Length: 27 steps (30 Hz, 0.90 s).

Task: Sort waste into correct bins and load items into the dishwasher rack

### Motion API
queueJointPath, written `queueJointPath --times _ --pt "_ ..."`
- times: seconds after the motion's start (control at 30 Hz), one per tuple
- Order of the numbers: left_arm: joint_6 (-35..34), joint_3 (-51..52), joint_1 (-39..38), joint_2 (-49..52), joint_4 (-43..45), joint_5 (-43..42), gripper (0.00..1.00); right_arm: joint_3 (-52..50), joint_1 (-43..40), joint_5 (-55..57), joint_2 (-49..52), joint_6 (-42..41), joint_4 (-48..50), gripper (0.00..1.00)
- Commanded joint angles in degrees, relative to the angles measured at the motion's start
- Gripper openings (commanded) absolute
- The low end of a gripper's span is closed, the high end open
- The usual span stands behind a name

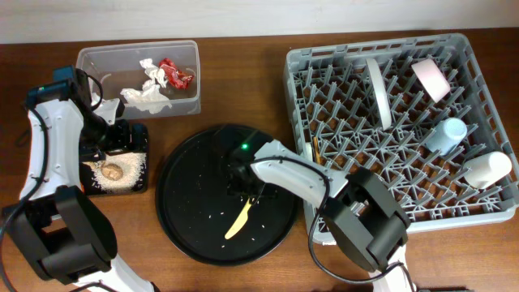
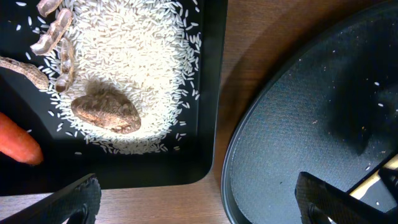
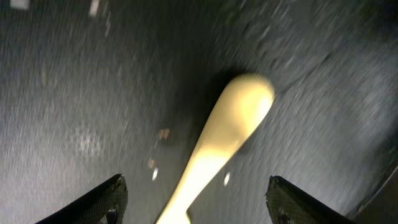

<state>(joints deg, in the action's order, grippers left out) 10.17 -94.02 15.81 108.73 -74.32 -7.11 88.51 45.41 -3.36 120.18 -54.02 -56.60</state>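
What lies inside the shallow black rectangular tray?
Pale grains, a small brown lump on them, an orange carrot beside them. Overhead, the left arm covers the tray's far end.

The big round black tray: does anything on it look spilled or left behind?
Yes. A yellow utensil lies alone on the round black tray, while the other dishes stand in the grey rack. A few pale grains are scattered around it, apparently strays from the rice pile in the shallow black tray.
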Motion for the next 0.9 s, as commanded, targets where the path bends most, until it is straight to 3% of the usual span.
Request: queueJointPath --times 0.0,0.13,0.27,0.4,0.53,0.73,0.8,0.83,0.87 --pt "-0.5 -0.63 -0.07 -0.96 0.09 -0.66 0.99 0.44 -2.64 2.75 2.84 -0.24 1.7 0.74" --pt "-0.48 -0.63 -0.07 -0.96 0.07 -0.63 0.99 0.42 -2.69 3.48 3.96 -0.26 3.96 0.59" --pt "-0.48 -0.63 -0.07 -0.96 0.07 -0.63 0.99 0.42 -2.69 3.87 3.96 -0.26 3.45 0.23" --pt "-0.48 -0.63 -0.07 -0.96 0.07 -0.63 0.99 0.44 -2.69 3.85 3.93 0.68 3.28 0.06" --pt "-0.48 -0.63 -0.07 -0.96 0.07 -0.63 0.99 0.66 -2.75 4.07 0.98 4.44 2.38 0.04" --pt "-0.48 -0.63 -0.07 -0.96 0.04 -0.63 0.99 0.81 -5.57 4.9 -11.5 15.21 -1.84 0.06" --pt "-0.48 -0.63 -0.07 -0.96 0.09 -0.63 0.99 0.52 -5.44 4.37 -9.84 14.97 -2.14 0.17" --pt "-0.48 -0.63 -0.07 -0.96 0.07 -0.63 1.0 0.5 -4.39 3.1 -7.1 14.56 -1.01 0.36" --pt "-0.48 -0.63 -0.07 -0.96 0.07 -0.63 0.99 0.48 -3.69 2.1 -5.09 14.56 -0.15 0.36"
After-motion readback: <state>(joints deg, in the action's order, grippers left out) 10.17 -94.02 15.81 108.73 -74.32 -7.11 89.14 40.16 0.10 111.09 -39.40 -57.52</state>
